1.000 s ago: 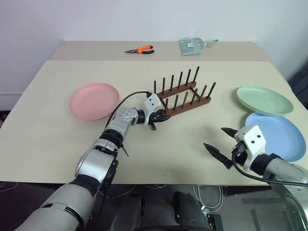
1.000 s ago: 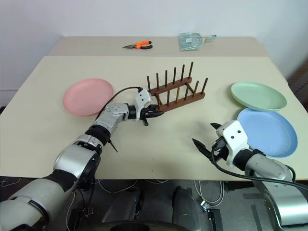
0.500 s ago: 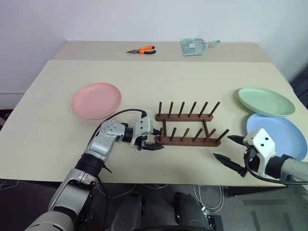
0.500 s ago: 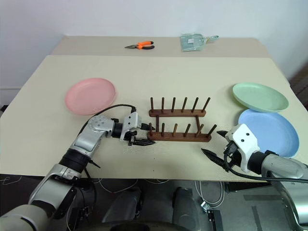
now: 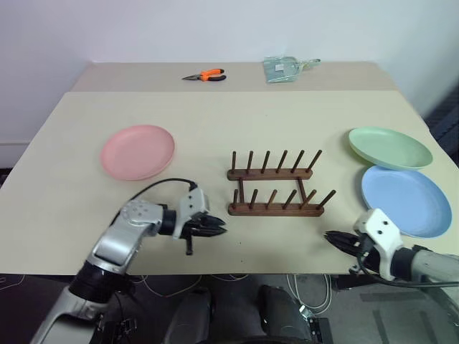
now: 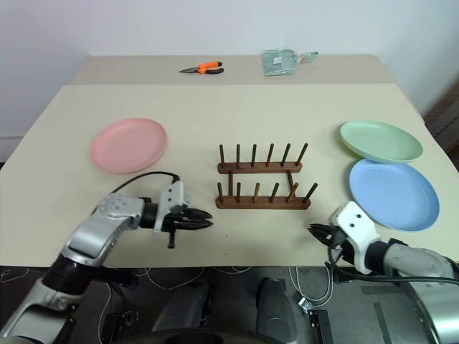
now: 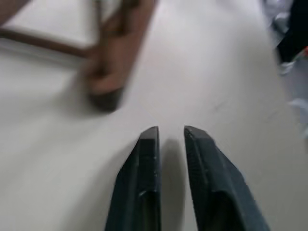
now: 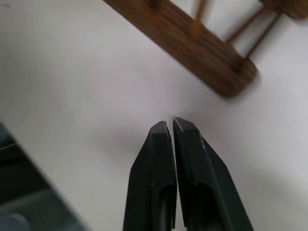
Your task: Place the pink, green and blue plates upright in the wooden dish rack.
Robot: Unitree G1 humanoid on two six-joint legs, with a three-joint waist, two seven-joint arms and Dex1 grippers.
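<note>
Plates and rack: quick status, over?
Rack empty; pink plate, green plate, blue plate flat. Right gripper shut, left gripper near shut, holding nothing.

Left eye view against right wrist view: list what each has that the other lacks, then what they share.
Left eye view alone: the pink plate, green plate and blue plate lying flat on the table, orange pliers at the far side, and the left tool.
Right wrist view alone: a close look at the right tool, shut and holding nothing.
Shared: the wooden dish rack, holding no plates, the tabletop and the right tool.
</note>
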